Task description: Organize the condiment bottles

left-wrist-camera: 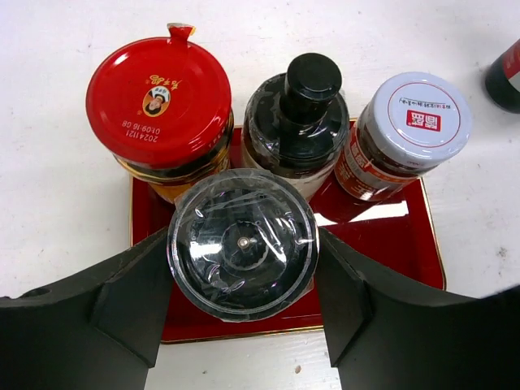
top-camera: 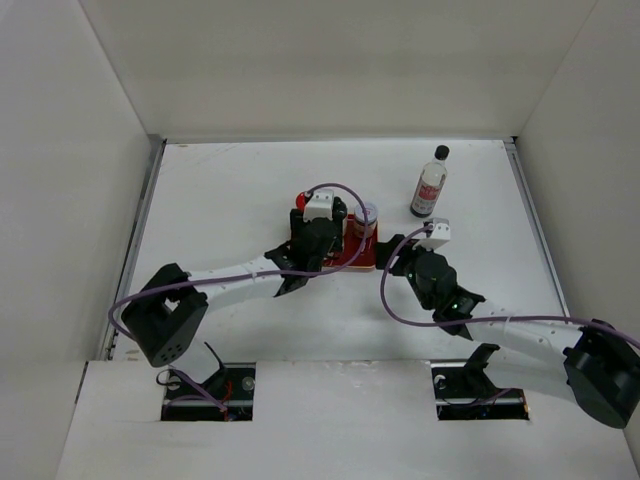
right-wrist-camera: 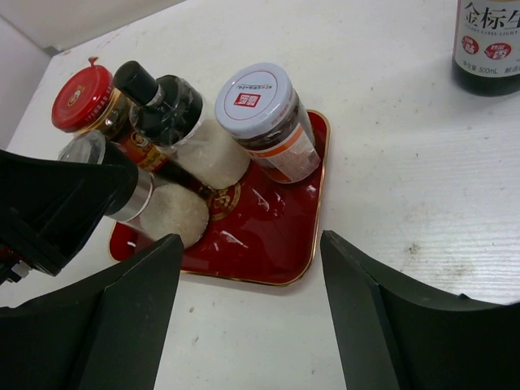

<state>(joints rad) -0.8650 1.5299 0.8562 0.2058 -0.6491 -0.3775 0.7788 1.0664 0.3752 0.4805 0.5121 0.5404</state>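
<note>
On the red tray four condiment bottles stand, left gripper clasping the grey-lidded shaker; only the tall bottle is outside, right gripper wide, empty.

Red-capped jar, small dark black-capped bottle, pale-lidded labelled jar and grey-lidded shaker stand upright, clustered on the red tray. The tall clear black-capped bottle stands upright well apart, off it.

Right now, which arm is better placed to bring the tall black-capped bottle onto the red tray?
Right. The right gripper is open, empty and nearer the tall black-capped bottle; the left gripper is closed on the grey-lidded shaker on the red tray.
</note>
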